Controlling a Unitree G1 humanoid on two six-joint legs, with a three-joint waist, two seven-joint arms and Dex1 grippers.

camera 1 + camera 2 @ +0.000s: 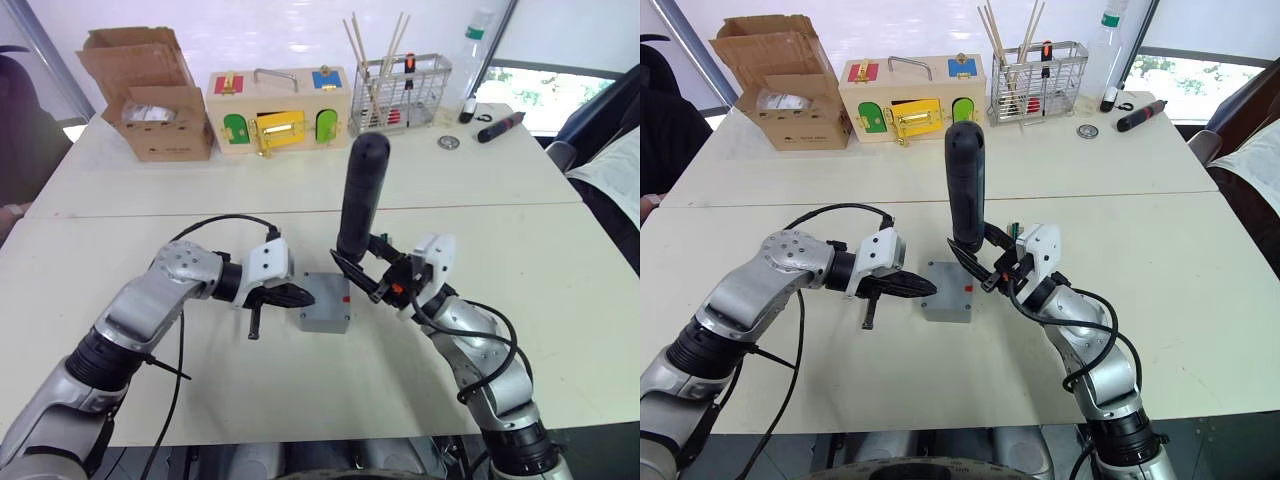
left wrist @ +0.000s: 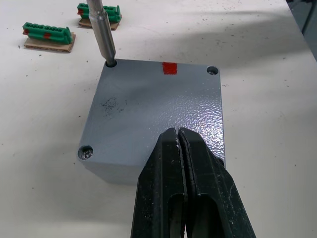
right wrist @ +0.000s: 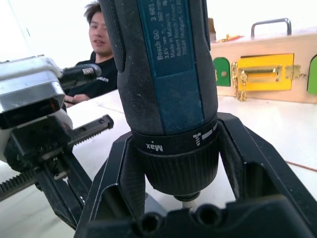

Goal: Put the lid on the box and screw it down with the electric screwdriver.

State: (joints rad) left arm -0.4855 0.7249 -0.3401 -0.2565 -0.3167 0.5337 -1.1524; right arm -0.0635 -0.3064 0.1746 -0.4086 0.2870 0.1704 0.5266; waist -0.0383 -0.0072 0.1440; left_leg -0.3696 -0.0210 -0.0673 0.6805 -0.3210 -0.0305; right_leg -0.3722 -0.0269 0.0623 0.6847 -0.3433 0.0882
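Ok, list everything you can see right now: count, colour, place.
Lid: one, grey, on the box.
Box: one, grey, red mark, table centre.
Electric screwdriver: one, dark, upright, bit in a lid corner hole.
Cardboard box: one, brown, far left.
Wooden box: one, coloured doors, far centre.
Wire basket: one, metal, holding sticks, far right.
Green connectors: two, beside the box.
Person: one, behind the table.
Left end effector: shut, pressing on lid.
Right end effector: shut on the screwdriver.

Bright daylight floods from twelve o'clock, blowing out the far background; the white tabletop (image 1: pixel 500 180) glares there, with soft shadows nearer.
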